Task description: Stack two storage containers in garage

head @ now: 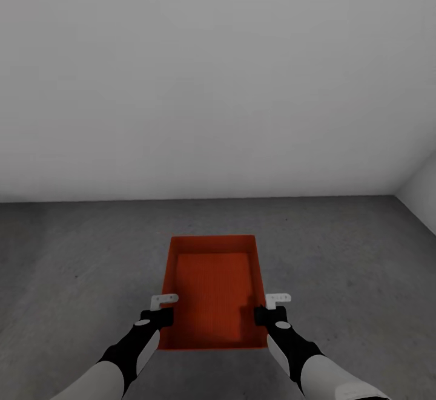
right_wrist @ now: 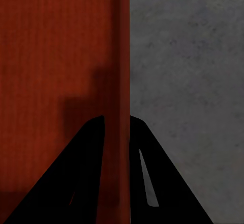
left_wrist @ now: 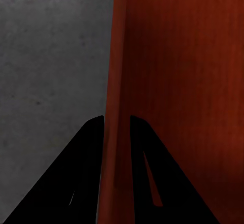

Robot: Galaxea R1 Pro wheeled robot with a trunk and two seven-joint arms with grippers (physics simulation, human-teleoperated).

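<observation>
One orange-red storage container [head: 212, 285] sits low in the head view, over the mottled grey concrete floor [head: 79, 255] of the garage. My left gripper [head: 162, 317] is shut on its left wall and my right gripper [head: 261, 315] on its right wall. In the left wrist view the black fingers of the left gripper [left_wrist: 117, 120] straddle the wall of the container [left_wrist: 178, 82], with floor [left_wrist: 46, 56] beside it. The right wrist view shows the right gripper [right_wrist: 117, 118] pinching the opposite wall of the container [right_wrist: 51, 56], beside floor [right_wrist: 193, 56]. Whether the bin touches the floor I cannot tell.
A plain white-grey wall [head: 218, 85] rises a short way beyond the container. A second wall [head: 424, 194] meets it at the far right corner. Open concrete lies to both sides of the bin.
</observation>
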